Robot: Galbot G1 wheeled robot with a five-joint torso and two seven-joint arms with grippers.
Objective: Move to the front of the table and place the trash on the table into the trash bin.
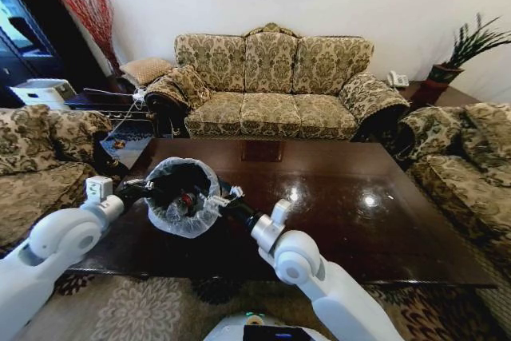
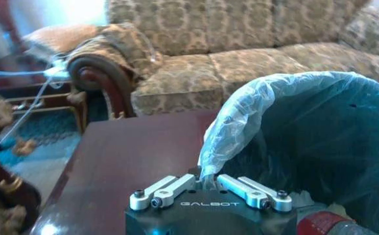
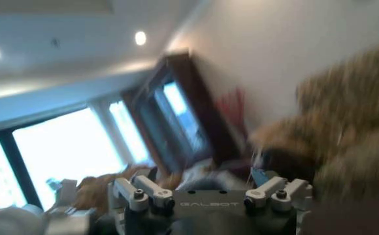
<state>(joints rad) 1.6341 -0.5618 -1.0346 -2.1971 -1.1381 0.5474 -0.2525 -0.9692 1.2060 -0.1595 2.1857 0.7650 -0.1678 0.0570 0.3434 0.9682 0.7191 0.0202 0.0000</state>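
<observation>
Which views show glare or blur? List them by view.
Head view: ceiling lights glare off the table, edges bowed. Left wrist view: sharp on the bin liner, sofa softer. Right wrist view: motion-smeared, windows blown out, right gripper still crisp.

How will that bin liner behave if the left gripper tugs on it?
The liner looks thin and crinkled, so it would probably stretch or slip off the rim rather than drag the bin. The left gripper is closed on its folded edge. The bin stands on the glossy table, so it may slide.
</observation>
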